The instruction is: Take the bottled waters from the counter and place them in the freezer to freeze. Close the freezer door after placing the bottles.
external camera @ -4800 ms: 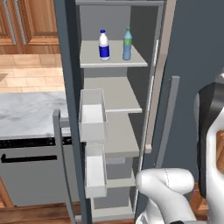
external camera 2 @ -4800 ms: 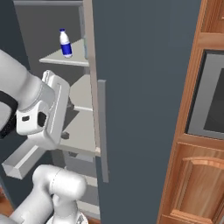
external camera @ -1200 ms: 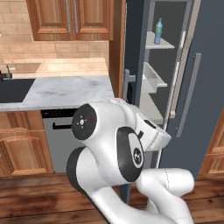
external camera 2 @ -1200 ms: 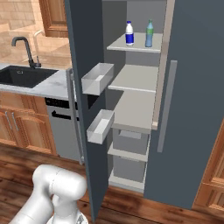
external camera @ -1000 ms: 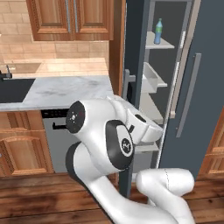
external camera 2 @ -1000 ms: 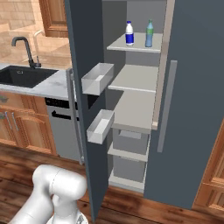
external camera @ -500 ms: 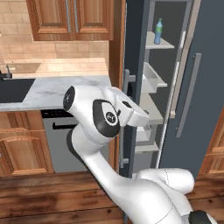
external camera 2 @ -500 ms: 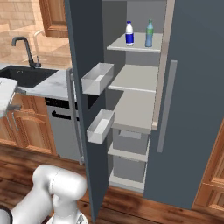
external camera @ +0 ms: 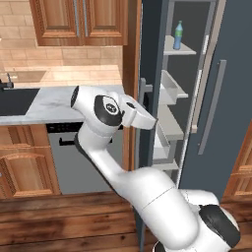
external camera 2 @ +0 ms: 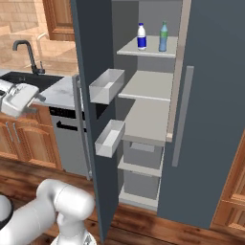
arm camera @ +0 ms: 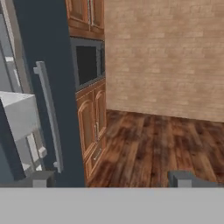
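Both bottled waters stand on the top shelf inside the freezer [external camera 2: 148, 91]: the clear one with a dark blue label [external camera 2: 141, 37] and the pale blue one with a green cap [external camera 2: 163, 37]. The pale blue bottle [external camera: 178, 35] also appears in the left base view. The freezer door [external camera 2: 93, 72] hangs wide open, white bins [external camera 2: 106, 85] on its inner face. My gripper [arm camera: 111, 179] is open with nothing between its fingertips [arm camera: 41, 178]. My hand sits left of the door [external camera 2: 36, 98], close to the door's edge [external camera: 147, 120].
The marble counter [external camera 2: 60, 93] with black sink [external camera 2: 26, 79] and faucet lies left of the freezer, a grey dishwasher front [external camera: 81, 157] under it. The fridge's right door [external camera 2: 210, 105] is shut. A built-in oven [arm camera: 89, 61] in wooden cabinets and wooden floor [arm camera: 153, 144] lie beyond.
The base backed away from the freezer some seconds ago. Over the last second the arm swung upward and its hand came up beside the open door's edge. The bottles and the door have not moved.
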### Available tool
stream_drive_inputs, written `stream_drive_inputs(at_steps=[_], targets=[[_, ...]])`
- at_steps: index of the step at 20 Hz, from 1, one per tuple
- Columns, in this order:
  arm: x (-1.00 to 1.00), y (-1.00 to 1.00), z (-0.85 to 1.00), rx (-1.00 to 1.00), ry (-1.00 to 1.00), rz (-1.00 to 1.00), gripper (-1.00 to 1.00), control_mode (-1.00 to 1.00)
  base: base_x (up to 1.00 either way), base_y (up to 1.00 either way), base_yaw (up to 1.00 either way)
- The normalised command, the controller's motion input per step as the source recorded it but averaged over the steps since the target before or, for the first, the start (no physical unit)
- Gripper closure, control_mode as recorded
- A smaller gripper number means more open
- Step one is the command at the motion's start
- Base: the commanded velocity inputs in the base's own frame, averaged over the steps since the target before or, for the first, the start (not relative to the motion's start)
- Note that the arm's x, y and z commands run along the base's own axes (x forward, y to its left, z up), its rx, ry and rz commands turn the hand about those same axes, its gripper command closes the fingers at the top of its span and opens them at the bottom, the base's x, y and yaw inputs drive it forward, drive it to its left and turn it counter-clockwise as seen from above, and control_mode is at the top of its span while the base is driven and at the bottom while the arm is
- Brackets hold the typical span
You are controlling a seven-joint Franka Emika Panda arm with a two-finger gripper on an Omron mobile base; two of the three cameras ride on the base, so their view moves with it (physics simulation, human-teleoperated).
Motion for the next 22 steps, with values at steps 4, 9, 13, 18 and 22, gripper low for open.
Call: stream_drive_inputs(at_steps=[4, 9, 13, 18, 22], targets=[[0.62, 0.0, -0.34, -0.05, 0.17, -0.09, -1.0, -1.0, 0.0, 0.0, 0.0], [0.73, 0.0, -0.39, -0.08, 0.17, -0.01, -1.0, -1.0, 0.0, 0.0, 0.0], [0.47, 0.0, -0.42, -0.17, 0.06, 0.03, -1.0, -1.0, 0.0, 0.0, 0.0], [0.1, 0.0, -0.28, -0.17, 0.0, 0.22, -1.0, -1.0, 0.0, 0.0, 0.0], [0.0, 0.0, -0.05, -0.07, 0.0, 0.18, -1.0, -1.0, 0.0, 0.0, 0.0]])
